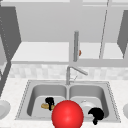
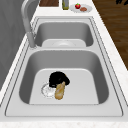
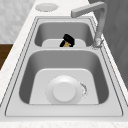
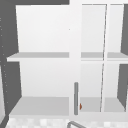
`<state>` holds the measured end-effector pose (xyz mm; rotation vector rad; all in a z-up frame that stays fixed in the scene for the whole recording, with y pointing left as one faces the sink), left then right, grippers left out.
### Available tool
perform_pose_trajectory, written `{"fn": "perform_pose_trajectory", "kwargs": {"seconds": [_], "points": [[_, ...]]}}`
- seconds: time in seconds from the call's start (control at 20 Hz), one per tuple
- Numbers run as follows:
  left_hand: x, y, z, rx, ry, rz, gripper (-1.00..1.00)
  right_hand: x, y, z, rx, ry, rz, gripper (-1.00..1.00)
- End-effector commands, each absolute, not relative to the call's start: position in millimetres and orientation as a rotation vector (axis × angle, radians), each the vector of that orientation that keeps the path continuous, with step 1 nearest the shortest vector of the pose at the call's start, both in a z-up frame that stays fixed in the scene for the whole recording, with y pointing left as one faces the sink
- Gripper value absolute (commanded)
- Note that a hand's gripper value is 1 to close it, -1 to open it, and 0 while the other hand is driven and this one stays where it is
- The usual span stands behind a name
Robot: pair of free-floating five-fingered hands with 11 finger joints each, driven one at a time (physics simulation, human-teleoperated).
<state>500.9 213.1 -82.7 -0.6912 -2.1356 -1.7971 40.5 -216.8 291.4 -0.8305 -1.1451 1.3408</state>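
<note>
while the right hand (image 1: 96, 115) hovers, the left hand (image 1: 50, 101) grips the bread (image 1: 45, 106).

Illumination: even, diffuse, bright; no single source evident. Shadows: soft shading only, on sink (image 2: 110, 82) basin walls and under cabinet shelf (image 4: 37, 56); no hard cast shadows. Glare: none; faucet (image 3: 98, 22) matte grey, no specular highlight. Red ball (image 1: 67, 115): faint lighter patch at upper part, otherwise flat colour. Hands render as solid black, no surface detail: left hand (image 1: 50, 101), right hand (image 1: 96, 114). All views uniformly soft, edges fuzzy, no depth-dependent defocus. No edge distortion; cabinet lines straight
</note>
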Motion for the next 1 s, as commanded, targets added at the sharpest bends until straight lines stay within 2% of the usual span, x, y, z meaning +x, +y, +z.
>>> {"fn": "perform_pose_trajectory", "kwargs": {"seconds": [0.0,0.95], "points": [[498,207,-64,-0.720,-2.162,-1.843,1.00,41,-217,291,-0.831,-1.145,1.341,0.00],[463,259,76,-0.689,-2.123,-1.794,1.00,41,-217,291,-0.831,-1.145,1.341,0.00]]}}
